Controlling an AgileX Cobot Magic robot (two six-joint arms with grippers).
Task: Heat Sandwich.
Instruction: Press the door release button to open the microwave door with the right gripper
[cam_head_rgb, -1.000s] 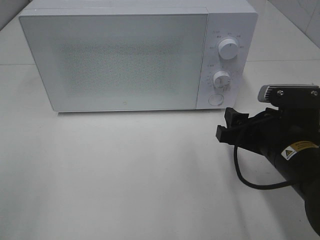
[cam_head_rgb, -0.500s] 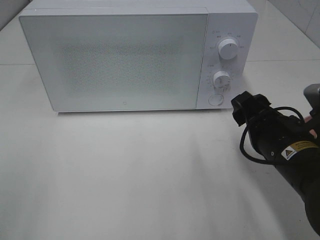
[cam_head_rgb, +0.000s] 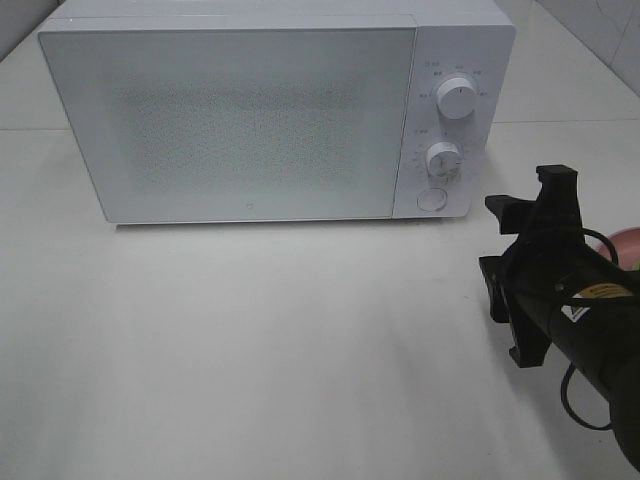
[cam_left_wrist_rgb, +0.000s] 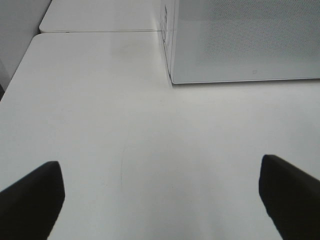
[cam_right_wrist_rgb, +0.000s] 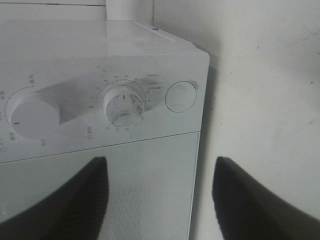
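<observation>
Jaws of my right gripper (cam_head_rgb: 492, 245) stand partly apart with nothing between them. The gripper is turned on its side and aimed at the microwave (cam_head_rgb: 445, 125). It hangs near the lower front corner on the dial side, facing the round button (cam_right_wrist_rgb: 180, 96) and the lower knob (cam_right_wrist_rgb: 123, 104) and touching neither. A sliver of pink plate (cam_head_rgb: 627, 240) shows behind my right arm. My left gripper (cam_left_wrist_rgb: 160, 200) is spread wide and empty above the table (cam_head_rgb: 250, 340), near the microwave's other front corner. The door (cam_head_rgb: 240, 120) is shut. The sandwich shows in no view, so I cannot tell where it is.
</observation>
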